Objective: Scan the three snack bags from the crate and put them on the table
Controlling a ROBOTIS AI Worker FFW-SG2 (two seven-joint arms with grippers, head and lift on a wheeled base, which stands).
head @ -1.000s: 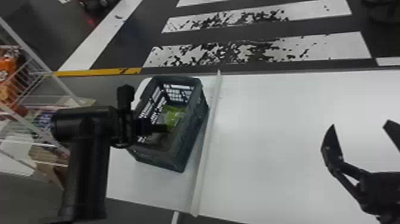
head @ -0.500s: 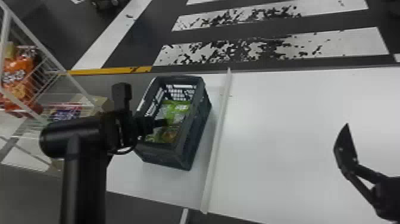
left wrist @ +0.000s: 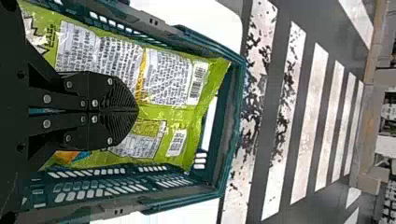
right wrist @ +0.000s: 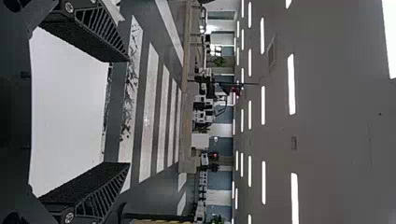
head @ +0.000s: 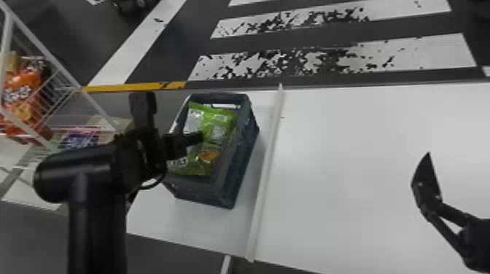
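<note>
Inside the dark blue-green plastic crate [head: 238, 171], we see glossy, crinkled green snack bags [head: 222, 118] with pale printed panels. Over them, our black left pincer [head: 199, 137] is closed, its hold unclear; right of the crate, our black right pincer [head: 426, 186] gapes empty.

Striped floor [head: 328, 62] lies beyond; long lights [right wrist: 292, 84] line the ceiling [right wrist: 336, 121].

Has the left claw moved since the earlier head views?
Yes. In the head view, the left claw has shifted toward the view's top, nearer the crate's far rim.
</note>
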